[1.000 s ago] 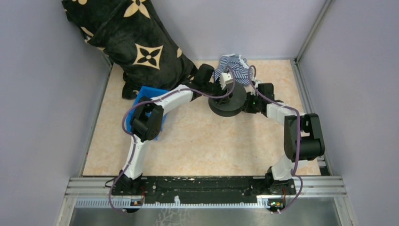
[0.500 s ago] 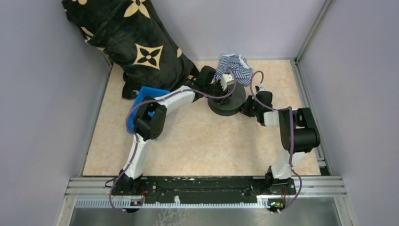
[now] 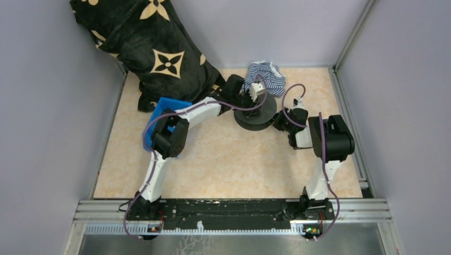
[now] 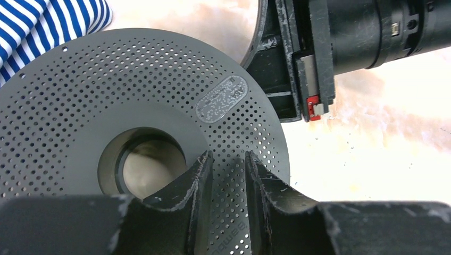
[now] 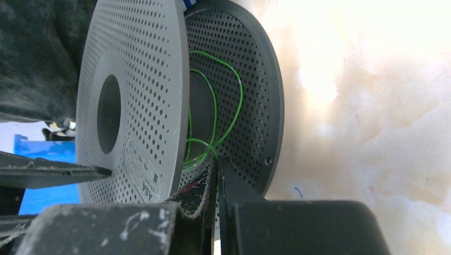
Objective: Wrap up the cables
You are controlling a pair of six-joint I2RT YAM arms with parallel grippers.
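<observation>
A black perforated spool (image 3: 257,114) lies flat at the back middle of the table. My left gripper (image 3: 254,104) hovers over its top flange (image 4: 106,106). Its fingers (image 4: 202,175) stand a little apart with nothing between them. My right gripper (image 3: 278,121) is at the spool's right side, its tips (image 5: 215,159) between the two flanges. It is shut on the thin green cable (image 5: 241,98), which makes a few loose loops around the hub. The cable does not show in the top view.
A blue-and-white striped cloth (image 3: 266,74) lies just behind the spool. A black cushion with tan flowers (image 3: 154,48) leans in the back left corner. A blue box (image 3: 171,109) sits under my left arm. Grey walls enclose the table.
My right arm has folded up and in, its elbow moving left and toward the spool, while the gripper stays at the spool's edge. My left gripper has barely moved.
</observation>
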